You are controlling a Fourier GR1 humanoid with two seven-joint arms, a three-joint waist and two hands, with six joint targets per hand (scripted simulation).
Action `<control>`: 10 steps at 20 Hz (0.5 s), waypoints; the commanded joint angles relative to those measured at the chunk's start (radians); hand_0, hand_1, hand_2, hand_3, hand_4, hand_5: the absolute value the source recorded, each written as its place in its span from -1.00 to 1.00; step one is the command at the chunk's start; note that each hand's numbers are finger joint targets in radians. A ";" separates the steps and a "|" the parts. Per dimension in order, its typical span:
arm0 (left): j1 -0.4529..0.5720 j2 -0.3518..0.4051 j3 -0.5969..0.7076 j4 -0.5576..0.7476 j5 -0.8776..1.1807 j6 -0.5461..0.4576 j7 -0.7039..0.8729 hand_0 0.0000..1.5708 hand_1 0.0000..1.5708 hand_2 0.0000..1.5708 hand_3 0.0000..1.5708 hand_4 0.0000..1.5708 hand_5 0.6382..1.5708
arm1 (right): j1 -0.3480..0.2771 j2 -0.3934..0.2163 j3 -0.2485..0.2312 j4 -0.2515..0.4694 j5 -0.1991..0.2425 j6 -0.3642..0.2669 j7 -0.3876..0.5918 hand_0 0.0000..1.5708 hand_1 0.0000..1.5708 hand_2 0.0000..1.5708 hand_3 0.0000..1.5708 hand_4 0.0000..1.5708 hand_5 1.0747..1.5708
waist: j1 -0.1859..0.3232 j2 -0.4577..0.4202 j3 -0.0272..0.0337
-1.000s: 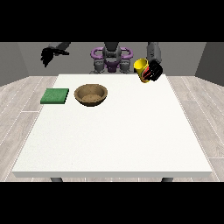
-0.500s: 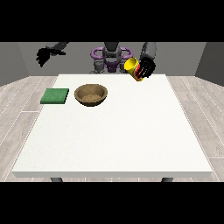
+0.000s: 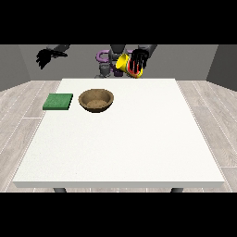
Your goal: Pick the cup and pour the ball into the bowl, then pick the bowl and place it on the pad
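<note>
1. Across the whole lower view: white table [image 3: 120,148], largest item; carries the bowl and pad on its far-left part.
2. Robot torso [image 3: 115,58], far edge, top centre; both arms reach out over the table edge.
3. Wooden bowl [image 3: 96,100], upright, mouth up, just right of the pad but apart from it. Judged stiff, light, shallow w/ a rounded wall; likely best taken at the rim, thumb inside and fingers outside, kept level while carried.
4. Green pad [image 3: 58,101], flat, square, near the table's left edge; final target for the bowl. Looks thin and soft; needs no handling.
5. Yellow cup [image 3: 128,65], held in the air above the far table edge, right of the bowl and well apart from it; tilted, mouth toward view left. Judged rigid, light, smooth-sided, so may slip; grip round the mid-body suits pouring.
6. Hand at the view's right [image 3: 138,63]: fingers curled round the cup, grasping it.
7. Hand at the view's left [image 3: 45,57]: raised off the table, holds nothing; fingers droop relaxed, unclenched.
8. Ball: not visible; presumably inside the cup. Pour not yet made, cup not over the bowl.
</note>
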 commanded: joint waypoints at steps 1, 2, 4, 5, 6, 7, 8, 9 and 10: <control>-0.043 -0.044 -0.131 0.024 -0.176 -0.032 0.092 0.93 0.93 1.00 1.00 0.80 0.59 | 0.003 -0.026 -0.016 0.033 0.001 0.012 -0.013 -1.00 -1.00 -1.00 -1.00 -1.00 1.00 | -0.016 -0.013 -0.0002; -0.047 -0.102 -0.180 0.040 -0.220 -0.085 0.143 0.91 0.91 1.00 1.00 0.76 0.63 | -0.006 -0.014 0.001 0.031 0.005 0.010 0.012 -1.00 -1.00 -1.00 -1.00 -1.00 1.00 | -0.015 -0.056 0.0001; -0.052 -0.081 -0.214 0.047 -0.256 -0.123 0.096 0.89 0.89 1.00 1.00 1.00 0.21 | 0.015 -0.024 -0.008 0.045 0.001 0.040 -0.031 -1.00 -1.00 -1.00 -1.00 -1.00 1.00 | -0.022 -0.017 -0.0005; -0.061 -0.154 -0.264 0.063 -0.310 -0.148 0.163 0.88 0.88 1.00 1.00 1.00 -0.01 | -0.012 -0.013 0.005 0.036 0.004 0.034 -0.022 -1.00 -1.00 -1.00 -1.00 -1.00 1.00 | -0.035 -0.025 -0.0001; -0.057 -0.150 -0.268 0.067 -0.317 -0.178 0.155 0.91 0.91 1.00 1.00 1.00 -0.10 | -0.006 0.014 0.022 0.024 0.007 0.017 0.006 -1.00 -1.00 -1.00 -1.00 -1.00 1.00 | -0.037 -0.048 -0.0014; -0.079 -0.150 -0.289 0.080 -0.349 -0.183 0.159 0.90 0.90 1.00 1.00 1.00 -0.18 | 0.002 0.028 0.026 0.026 0.016 0.026 -0.053 -1.00 -1.00 -1.00 -1.00 -1.00 1.00 | -0.056 0.002 -0.0008; -0.113 -0.144 -0.332 0.104 -0.395 -0.241 0.156 0.92 0.92 1.00 1.00 1.00 -0.13 | -0.025 0.009 0.031 0.027 0.007 0.037 0.004 -1.00 -1.00 -1.00 -1.00 -1.00 1.00 | -0.062 -0.015 -0.0006; -0.109 -0.170 -0.394 0.091 -0.456 -0.238 0.166 0.96 0.96 1.00 1.00 1.00 0.04 | -0.037 0.002 0.005 0.065 0.012 0.002 -0.011 -1.00 -1.00 -1.00 -1.00 -1.00 1.00 | -0.010 -0.009 0.0006; -0.137 -0.172 -0.405 0.097 -0.479 -0.264 0.174 0.95 0.95 1.00 1.00 0.98 0.13 | -0.039 0.014 0.007 0.066 0.018 -0.001 -0.045 -1.00 -1.00 -1.00 -1.00 -1.00 1.00 | -0.010 0.007 0.0003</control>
